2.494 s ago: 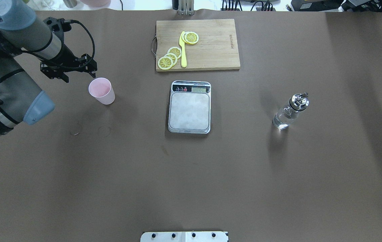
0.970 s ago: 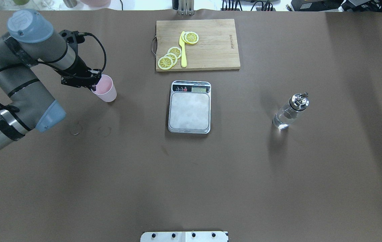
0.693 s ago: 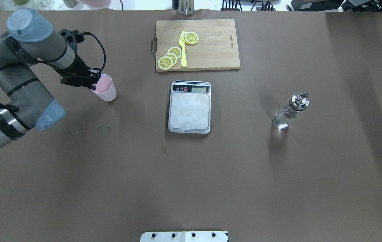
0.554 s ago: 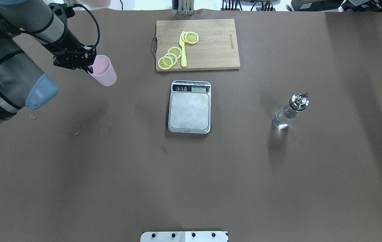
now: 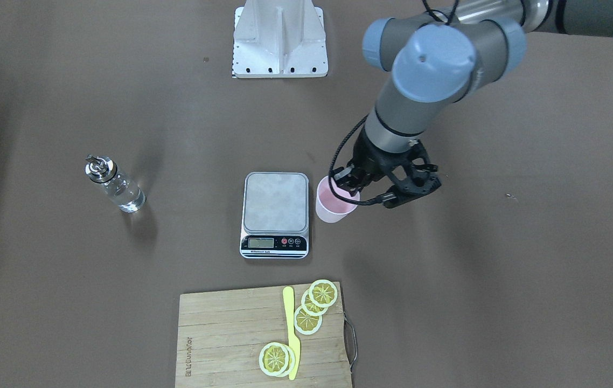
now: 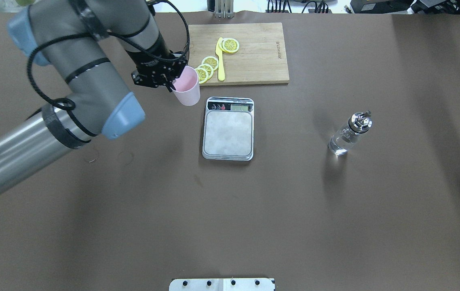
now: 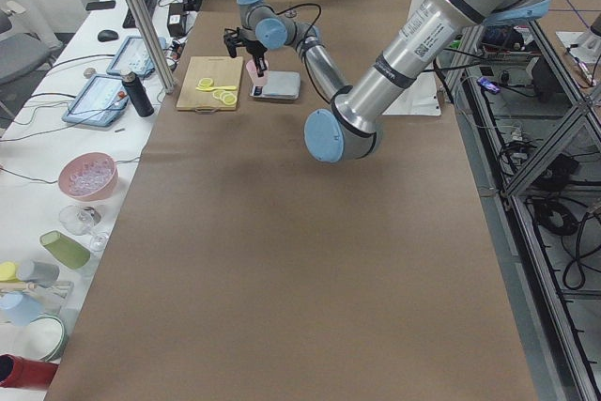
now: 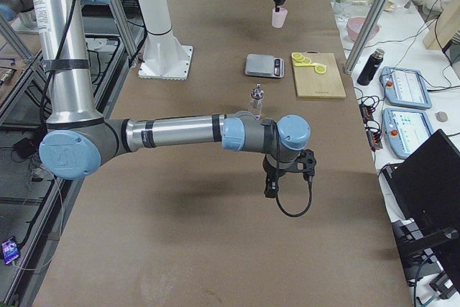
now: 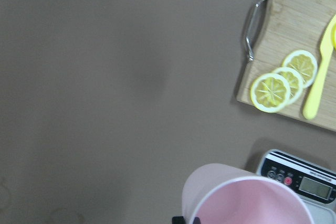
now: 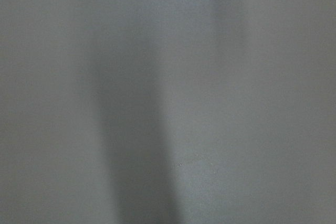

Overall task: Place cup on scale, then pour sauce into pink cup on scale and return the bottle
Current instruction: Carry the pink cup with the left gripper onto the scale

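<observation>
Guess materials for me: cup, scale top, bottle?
Cup: likely plastic, matte pale pink, opaque, no glare.
Scale top: looks like brushed steel, dull grey with a cloudy sheen.
Bottle: clear glass by the look, see-through with glints, though clear plastic can't be excluded.
Its cap: shiny metal, bright highlights.

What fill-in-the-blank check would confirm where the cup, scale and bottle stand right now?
1. The cup hangs clear of the table, held at its rim by the robot's ____ gripper.
2. The platform of the scale has ____ on it.
3. The bottle stands ____ on the table, with no gripper near it.

Missing words: left; nothing; upright.
</observation>
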`<state>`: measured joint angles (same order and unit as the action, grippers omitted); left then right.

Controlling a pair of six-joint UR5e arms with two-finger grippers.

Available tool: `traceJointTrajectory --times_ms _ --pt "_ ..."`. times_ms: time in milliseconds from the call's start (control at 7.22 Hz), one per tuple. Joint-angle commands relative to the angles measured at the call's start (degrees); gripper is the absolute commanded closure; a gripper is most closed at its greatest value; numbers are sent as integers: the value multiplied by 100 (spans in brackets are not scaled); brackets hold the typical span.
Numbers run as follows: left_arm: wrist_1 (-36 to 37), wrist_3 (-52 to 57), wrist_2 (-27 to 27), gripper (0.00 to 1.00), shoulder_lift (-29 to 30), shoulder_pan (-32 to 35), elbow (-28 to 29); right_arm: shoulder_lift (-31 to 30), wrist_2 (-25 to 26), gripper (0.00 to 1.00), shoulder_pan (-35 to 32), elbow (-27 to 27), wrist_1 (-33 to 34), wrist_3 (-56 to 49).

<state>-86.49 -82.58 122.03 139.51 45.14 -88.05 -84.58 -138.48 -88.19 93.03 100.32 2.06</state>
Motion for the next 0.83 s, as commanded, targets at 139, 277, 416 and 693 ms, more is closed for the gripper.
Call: traceJointTrajectory --times_ms 139,277,416,693 --pt "-43 -346 -511 100 515 -566 648 12 -12 0 13 31 -90 -4" --pt "-182 -364 -566 100 507 -672 710 12 -30 0 13 31 -126 31" --pt "-349 -442 -575 100 481 -795 754 12 -38 0 13 31 -126 40" --pt "-447 -452 -575 100 463 -866 798 12 -39 0 21 31 -126 40"
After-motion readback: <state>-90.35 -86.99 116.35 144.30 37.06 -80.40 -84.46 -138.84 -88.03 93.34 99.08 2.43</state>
